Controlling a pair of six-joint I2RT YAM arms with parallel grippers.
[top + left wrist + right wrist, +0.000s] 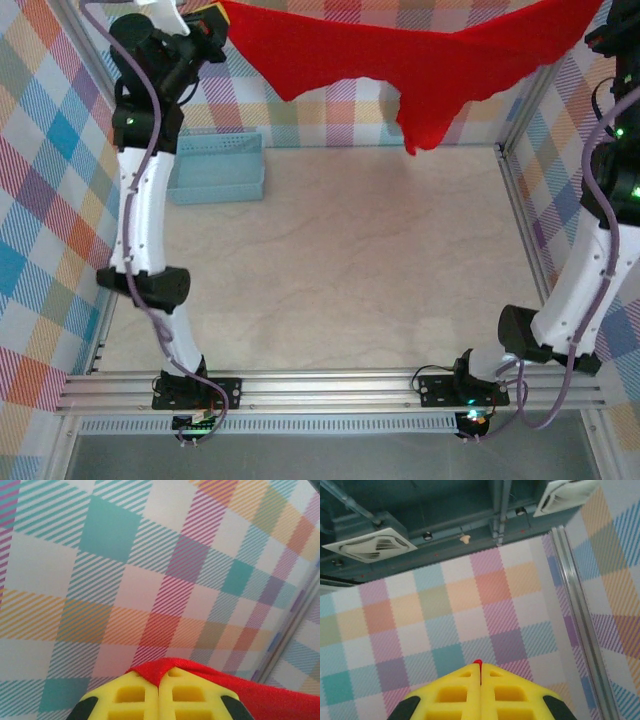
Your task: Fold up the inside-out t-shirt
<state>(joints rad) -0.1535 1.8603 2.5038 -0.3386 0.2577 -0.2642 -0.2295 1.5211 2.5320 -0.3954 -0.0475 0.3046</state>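
The inside-out t-shirt (420,60) is bright red and hangs in the air across the back of the cell, stretched between both raised arms. Its lowest flap droops to about mid-right (415,140), above the table. My left gripper (212,22) is at the top left, holding the shirt's left end. In the left wrist view its yellow fingers (135,695) are shut, with a fold of red cloth (280,697) pinched at the tips of the left gripper (159,675). In the right wrist view the right gripper (480,666) is shut, with a sliver of red cloth (478,662) poking out between its tips.
A light-blue plastic basket (215,168) stands at the back left of the beige table (340,270), beside the left arm. Plaid walls (40,200) enclose the cell, with metal posts (520,200) at the right and rails (330,385) along the near edge.
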